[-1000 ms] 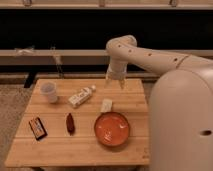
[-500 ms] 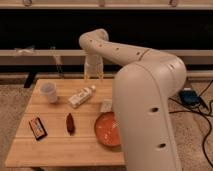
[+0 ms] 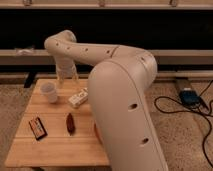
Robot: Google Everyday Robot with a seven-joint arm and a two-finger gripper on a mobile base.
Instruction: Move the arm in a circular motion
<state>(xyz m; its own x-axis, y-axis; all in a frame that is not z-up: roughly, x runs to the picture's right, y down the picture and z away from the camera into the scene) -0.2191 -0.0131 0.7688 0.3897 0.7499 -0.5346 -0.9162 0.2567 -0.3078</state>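
The big cream-white arm (image 3: 117,75) fills the middle and right of the camera view. It rises from the lower right, bends at a bulbous joint, and reaches left over the wooden table (image 3: 50,142). The gripper (image 3: 66,76) hangs down from the wrist above the table's far edge, just right of a white cup (image 3: 49,92) and behind a small white carton (image 3: 78,98). The arm hides the right part of the table.
On the table lie a dark flat packet (image 3: 37,127) at the front left and a dark red-brown oblong thing (image 3: 70,123) in the middle. A blue box (image 3: 189,96) with black cables (image 3: 172,107) lies on the floor at right. Dark shelving runs behind.
The arm has swung left across the view. The gripper moved from above the table's middle rear to its far left rear. The arm now covers the orange bowl.
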